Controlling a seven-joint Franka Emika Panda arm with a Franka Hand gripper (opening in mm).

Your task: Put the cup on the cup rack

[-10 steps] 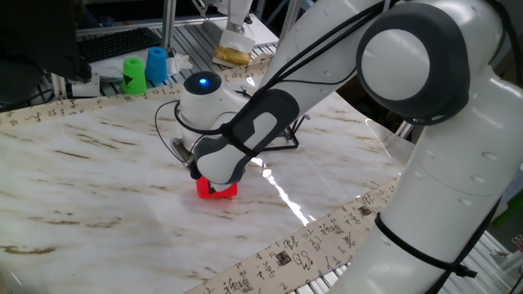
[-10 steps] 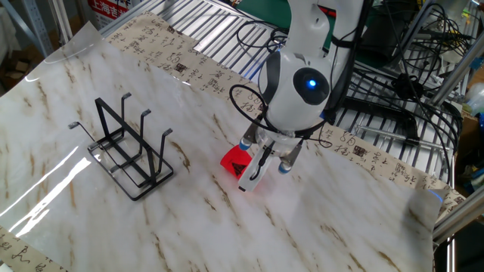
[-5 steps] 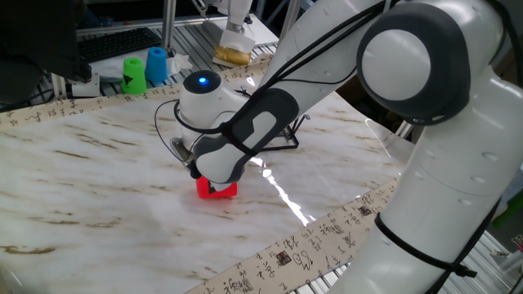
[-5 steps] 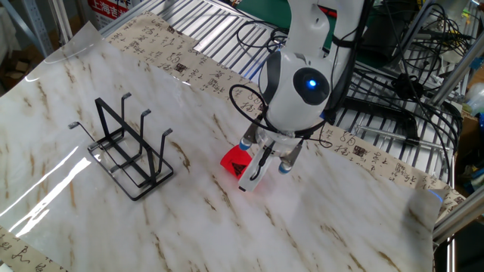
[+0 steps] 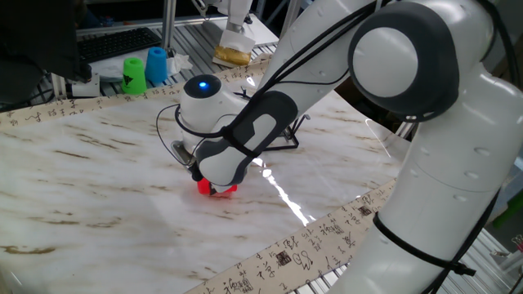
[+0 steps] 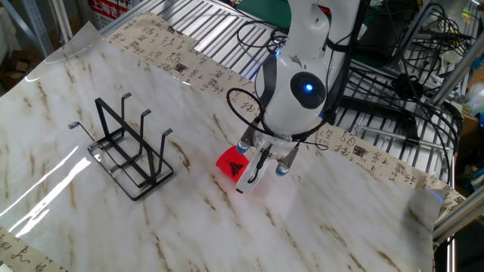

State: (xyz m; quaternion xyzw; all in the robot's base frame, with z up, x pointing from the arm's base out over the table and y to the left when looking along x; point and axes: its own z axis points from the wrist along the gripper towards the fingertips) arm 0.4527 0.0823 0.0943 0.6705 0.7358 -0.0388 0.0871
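cup (image 6: 229, 162) between end effector (image 6: 243, 169) fingers, rack (image 6: 130, 151) well apart.

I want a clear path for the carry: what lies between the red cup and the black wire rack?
Nothing: in the other fixed view, only bare marble tabletop separates the cup from the cup rack.

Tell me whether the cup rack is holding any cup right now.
Empty. The cup rack shows only bare prongs; the red cup sits apart on the table at the gripper.
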